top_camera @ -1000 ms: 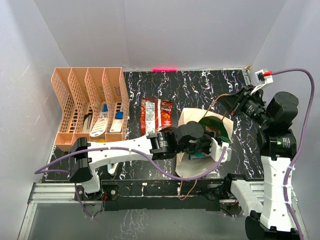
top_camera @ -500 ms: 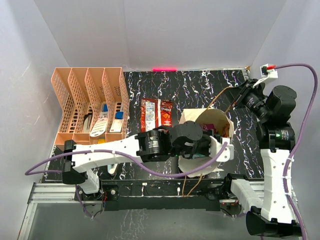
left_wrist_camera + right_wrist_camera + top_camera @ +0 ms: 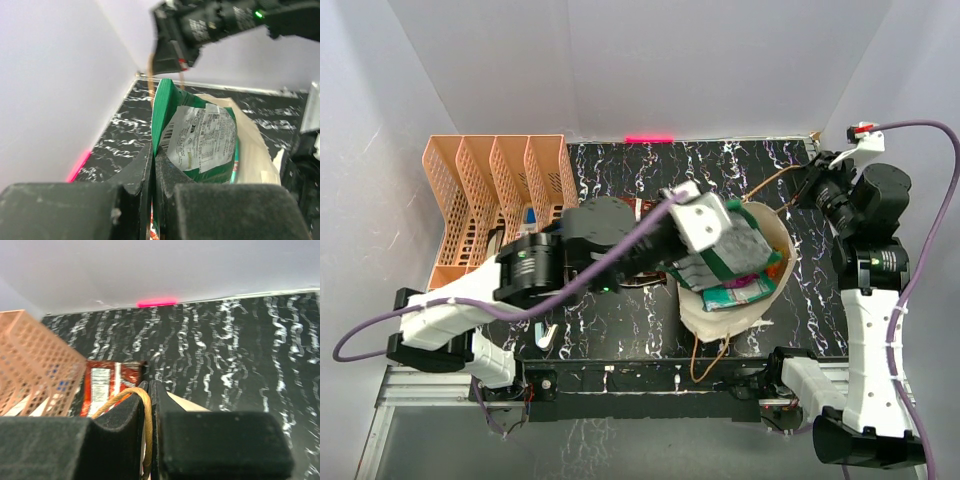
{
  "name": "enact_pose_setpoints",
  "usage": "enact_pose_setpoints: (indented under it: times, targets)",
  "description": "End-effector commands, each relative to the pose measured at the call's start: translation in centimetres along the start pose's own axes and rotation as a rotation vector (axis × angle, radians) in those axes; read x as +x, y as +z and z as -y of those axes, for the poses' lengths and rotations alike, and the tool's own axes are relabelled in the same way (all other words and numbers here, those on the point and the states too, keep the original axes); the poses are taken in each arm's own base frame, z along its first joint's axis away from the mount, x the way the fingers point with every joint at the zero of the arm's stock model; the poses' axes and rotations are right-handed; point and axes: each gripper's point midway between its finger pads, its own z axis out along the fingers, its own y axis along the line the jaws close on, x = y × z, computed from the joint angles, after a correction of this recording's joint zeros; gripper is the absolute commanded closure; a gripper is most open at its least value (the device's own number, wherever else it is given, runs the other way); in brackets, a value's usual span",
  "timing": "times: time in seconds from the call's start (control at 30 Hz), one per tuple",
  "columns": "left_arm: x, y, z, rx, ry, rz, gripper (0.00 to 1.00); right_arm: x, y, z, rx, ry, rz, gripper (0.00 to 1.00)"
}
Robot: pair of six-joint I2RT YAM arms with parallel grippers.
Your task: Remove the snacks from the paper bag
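My left gripper (image 3: pixel 712 236) is shut on the edge of a dark green snack packet (image 3: pixel 738 252) and holds it above the mouth of the cream paper bag (image 3: pixel 720 322). In the left wrist view my gripper (image 3: pixel 153 150) pinches the green packet (image 3: pixel 200 145) and its white label faces the camera. A light green and pink packet (image 3: pixel 740 291) lies inside the bag. My right gripper (image 3: pixel 807 190) is shut on the bag's brown cord handle (image 3: pixel 775 181), which shows between its jaws in the right wrist view (image 3: pixel 149 386). A red packet (image 3: pixel 107 384) lies on the table.
The peach lattice file rack (image 3: pixel 490 190) with stationery stands at the back left and shows in the right wrist view (image 3: pixel 30 355). My left arm (image 3: pixel 570 265) crosses the table's middle and covers most of the red packet. White walls close in on three sides.
My left gripper has come up out of the bag with the dark green packet and swung back to the left. The right gripper kept hold of the handle and stayed at about the same height.
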Motion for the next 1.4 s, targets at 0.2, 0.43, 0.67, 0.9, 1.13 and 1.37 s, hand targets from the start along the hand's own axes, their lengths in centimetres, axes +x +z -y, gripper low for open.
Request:
enact_pose_setpoints:
  times: [0.2,0.43,0.67,0.9,1.13,1.37]
  targets:
    - [-2.6,-11.1,-13.5,-0.517,-0.101,-0.006,1.0,-5.4,0.0,6.5,0.375,-0.154,0.094,0.92]
    - [2.4,-9.1,-14.8,-0.586,0.018,-0.141,1.0,-8.1,1.3,8.8,0.478,-0.224,0.101,0.92]
    - [12.9,-3.1,-18.0,-0.52,0.014,-0.315,1.0,-9.8,1.6,10.4,0.536,-0.315,0.089,0.92]
    - [18.1,1.6,-19.3,-0.504,0.152,-0.334,1.0,-8.1,1.1,9.4,0.477,-0.313,0.069,0.92]
    - [21.8,5.0,-21.2,-0.438,0.352,-0.341,1.0,-7.2,0.8,9.2,0.459,-0.312,0.067,0.92]
    - [24.0,6.1,-22.9,-0.433,0.419,-0.35,1.0,-6.0,1.6,9.0,0.423,-0.29,0.038,0.92]
